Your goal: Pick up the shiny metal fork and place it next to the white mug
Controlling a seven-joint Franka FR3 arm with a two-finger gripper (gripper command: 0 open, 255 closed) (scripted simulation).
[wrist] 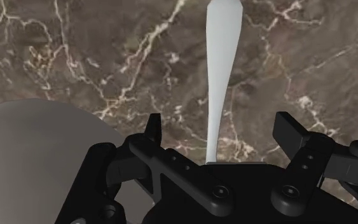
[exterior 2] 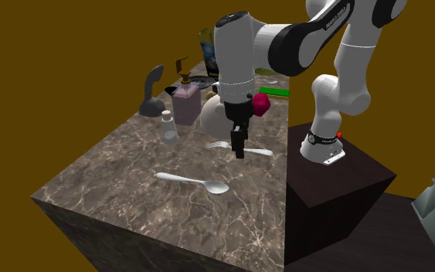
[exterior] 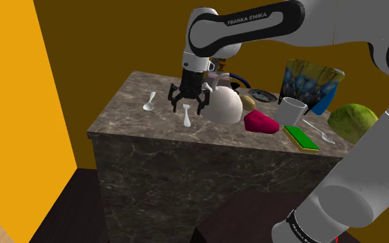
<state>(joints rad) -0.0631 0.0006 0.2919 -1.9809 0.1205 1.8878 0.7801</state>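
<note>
1. The all-black two-finger gripper (exterior: 186, 107) of the white Franka arm (exterior: 248, 24) hangs pointing down over a dark brown, white-veined marble counter (exterior: 127, 114), near the counter's front edge in the shoulder view.
2. Its fingers (wrist: 153, 130) stand spread wide. Marble shows on either side of the handle that runs between them, and neither finger touches it.
3. The slim, pale whitish fork (wrist: 224, 57) lies flat on the counter directly beneath the gripper. Its handle runs away from the hand and broadens at the far end. Its head is hidden under the hand in the wrist view, but the tines can be made out in the second exterior view.
4. From the second exterior view, the fork (exterior 2: 263, 151) pokes out on both sides of the lowered gripper (exterior 2: 239, 151). Whether the fingertips reach the marble cannot be told.
5. A large white egg-shaped object (exterior: 225, 105) sits just beside the gripper, on the shoulder view's right. It shows as a pale rounded mass (wrist: 31, 159) close to one finger in the wrist view.
6. The white mug (exterior: 291, 110) stands upright, well apart from the fork (exterior: 186, 121), further toward the shoulder view's right. The egg-shaped object and a magenta faceted block (exterior: 260, 123) lie between mug and fork, and a flat green slab (exterior: 301, 137) lies just in front of the mug.
7. A white spoon (exterior: 149, 102) lies on the marble on the shoulder view's left of the gripper. In the second exterior view the spoon (exterior 2: 196, 182) lies nearer the camera than the fork.
8. A pale pink soap dispenser (exterior 2: 186, 102) and a small clear bottle (exterior 2: 168, 127) stand close together on the second exterior view's left of the arm.
</note>
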